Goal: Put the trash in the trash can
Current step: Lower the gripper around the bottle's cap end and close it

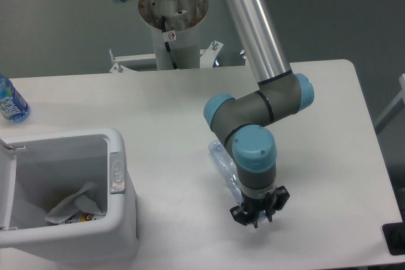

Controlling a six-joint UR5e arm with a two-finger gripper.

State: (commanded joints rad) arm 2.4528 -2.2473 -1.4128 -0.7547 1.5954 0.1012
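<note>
- The hand (258, 218) points down at the counter (171, 112); I cannot tell its grip.
- The crushed bottle (223, 162) lies beside the arm's wrist.
- The packet (73, 208) sits in the open bin (120, 219).

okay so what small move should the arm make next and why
Probably carry the tool left toward the open trash can. The crushed bottle runs under the wrist to the tool, apparently gripped, though the wrist hides the contact. The white packet already lies inside.

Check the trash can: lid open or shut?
Open. The trash can shows its inside from above, with the white packet lying at the bottom and the lid swung aside.
</note>
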